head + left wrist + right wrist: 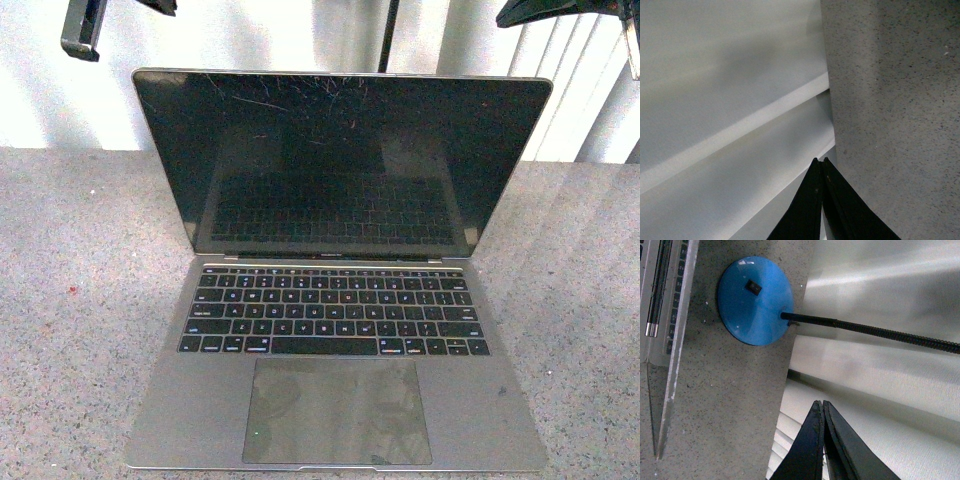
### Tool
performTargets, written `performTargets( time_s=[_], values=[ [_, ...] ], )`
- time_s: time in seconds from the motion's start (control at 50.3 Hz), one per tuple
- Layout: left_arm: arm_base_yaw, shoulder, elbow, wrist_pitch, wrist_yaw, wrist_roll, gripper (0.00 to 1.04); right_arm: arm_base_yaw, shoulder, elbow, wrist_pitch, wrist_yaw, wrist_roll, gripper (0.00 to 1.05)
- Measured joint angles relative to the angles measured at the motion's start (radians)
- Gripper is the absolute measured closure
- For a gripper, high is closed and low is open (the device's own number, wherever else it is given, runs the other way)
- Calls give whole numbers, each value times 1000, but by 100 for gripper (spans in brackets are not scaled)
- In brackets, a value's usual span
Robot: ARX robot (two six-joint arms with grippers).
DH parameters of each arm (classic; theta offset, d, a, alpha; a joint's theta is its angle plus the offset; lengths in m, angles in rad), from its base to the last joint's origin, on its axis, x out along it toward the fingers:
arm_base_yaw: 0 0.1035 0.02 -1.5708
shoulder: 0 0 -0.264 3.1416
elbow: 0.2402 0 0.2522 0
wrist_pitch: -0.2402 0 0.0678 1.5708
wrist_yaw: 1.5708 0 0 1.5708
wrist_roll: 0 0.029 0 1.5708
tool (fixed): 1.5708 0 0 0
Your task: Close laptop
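The laptop (335, 290) stands open in the middle of the front view, a slim grey body with black keys and a large trackpad. Its dark screen leans back, with cracks near the top edge. In the right wrist view its side edge (671, 330) shows, lid raised off the base. My left gripper (820, 160) is shut on nothing, up above the table's far edge by the white wall. My right gripper (820, 402) is also shut and empty, high near the wall and apart from the laptop. Dark parts of the left arm (82, 30) and the right arm (560, 10) hang above the lid's corners.
The grey speckled table (70, 300) carries the laptop. A blue round lamp base (755, 300) with a black flexible stem (870, 329) sits behind the laptop near the wall. The stem (388, 35) rises behind the lid. A white wall (715, 75) closes the back.
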Motion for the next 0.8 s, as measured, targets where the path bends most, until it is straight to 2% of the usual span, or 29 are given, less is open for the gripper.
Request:
performTargets(
  time_s=[0.278, 0.795],
  values=[
    [0, 14, 0, -26, -18, 0, 101, 25, 21, 47, -161, 43, 25, 102],
    [-3, 14, -23, -97, -27, -1, 101, 39, 50, 47, -184, 45, 43, 102]
  ],
)
